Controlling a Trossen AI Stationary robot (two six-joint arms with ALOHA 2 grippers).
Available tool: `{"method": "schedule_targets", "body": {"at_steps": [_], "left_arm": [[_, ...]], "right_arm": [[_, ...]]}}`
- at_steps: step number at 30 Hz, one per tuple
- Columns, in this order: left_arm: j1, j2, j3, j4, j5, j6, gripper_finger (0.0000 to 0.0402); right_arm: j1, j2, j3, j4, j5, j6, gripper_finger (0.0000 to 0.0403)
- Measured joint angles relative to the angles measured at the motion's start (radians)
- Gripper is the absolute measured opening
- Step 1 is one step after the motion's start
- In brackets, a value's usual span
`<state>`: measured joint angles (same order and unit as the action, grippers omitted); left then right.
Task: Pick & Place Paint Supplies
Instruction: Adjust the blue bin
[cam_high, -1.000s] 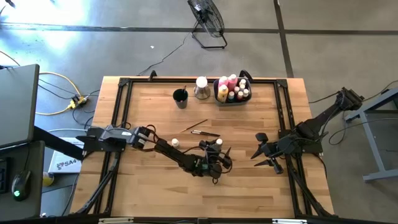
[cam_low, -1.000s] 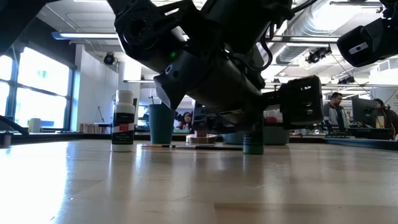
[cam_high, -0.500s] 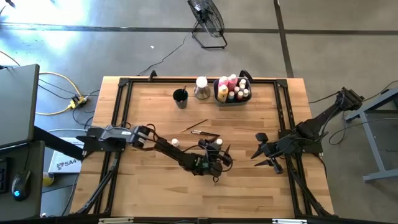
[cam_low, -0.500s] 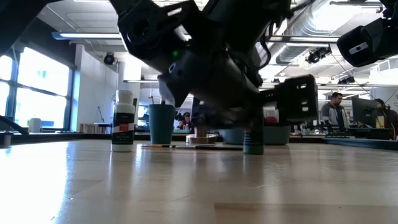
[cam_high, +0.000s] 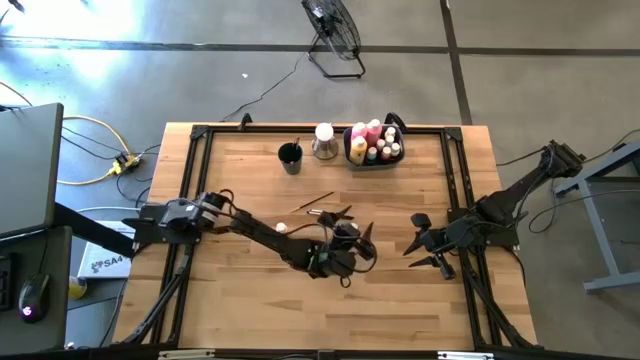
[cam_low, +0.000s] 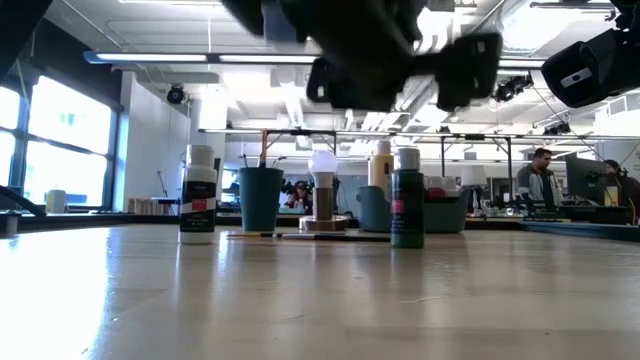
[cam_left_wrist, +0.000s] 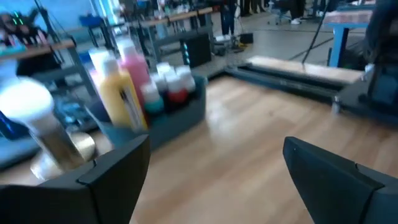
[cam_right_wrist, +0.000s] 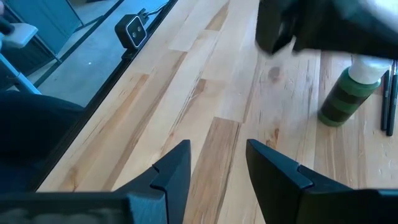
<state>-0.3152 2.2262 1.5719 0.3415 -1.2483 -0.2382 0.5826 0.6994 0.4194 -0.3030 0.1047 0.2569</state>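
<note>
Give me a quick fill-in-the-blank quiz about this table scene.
The left end effector hovers with its fingers ____.
The green bottle stands ____ on the table.
The yellow bottle stands inside the grey-blue ____.
Missing words: open, upright, bin.

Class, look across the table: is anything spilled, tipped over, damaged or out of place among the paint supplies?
Nothing looks spilled or tipped. Only stragglers stand out: two brushes lie flat mid-table, askew to each other, and a green bottle and a white one stand upright nearby, outside the bin holding the other bottles.
</note>
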Motion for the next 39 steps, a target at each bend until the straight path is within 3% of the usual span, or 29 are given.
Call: {"method": "schedule_targets", "body": {"at_steps": [4, 7, 11, 14, 21, 25, 28, 34, 39], "left_arm": [[-0.014, -0.074, 0.0, -0.001, -0.039, 0.132, 0.0361], [-0.046, -0.132, 0.001, -0.038, -0.13, 0.249, 0.0361], [-0.106, -0.201, 0.002, -0.231, -0.287, 0.248, 0.0361], [-0.15, -0.246, 0.0, -0.533, -0.311, 0.014, 0.0361], [-0.16, -0.287, 0.0, -1.401, -0.259, -0.939, 0.0361], [-0.145, -0.297, 0.0, -1.755, -0.254, -1.328, 0.0361], [-0.142, -0.296, -0.001, -1.916, -0.285, -1.462, 0.0361], [-0.075, -0.339, -0.106, -1.916, -0.323, -1.491, 0.0361], [-0.017, -0.352, -0.188, -1.879, -0.273, -1.58, 0.0361]], "right_arm": [[0.0, 0.0, 0.0, 0.0, 0.0, 0.0, 0.0148], [0.0, 0.0, 0.0, 0.0, 0.0, 0.0, 0.0148], [0.0, 0.0, 0.0, 0.0, 0.002, 0.0, 0.0148], [0.0, 0.0, 0.0, 0.001, 0.036, 0.0, 0.0148], [0.0, 0.0, 0.0, 0.008, 0.16, 0.0, 0.0148], [0.0, 0.0, 0.0, 0.009, 0.184, 0.0, 0.0148], [0.0, 0.0, 0.0, 0.008, 0.198, 0.0, 0.0148], [0.0, 0.0, 0.0, 0.009, 0.27, 0.007, 0.0148], [-0.001, 0.0, 0.0, 0.034, 0.289, 0.03, 0.0148]]}}
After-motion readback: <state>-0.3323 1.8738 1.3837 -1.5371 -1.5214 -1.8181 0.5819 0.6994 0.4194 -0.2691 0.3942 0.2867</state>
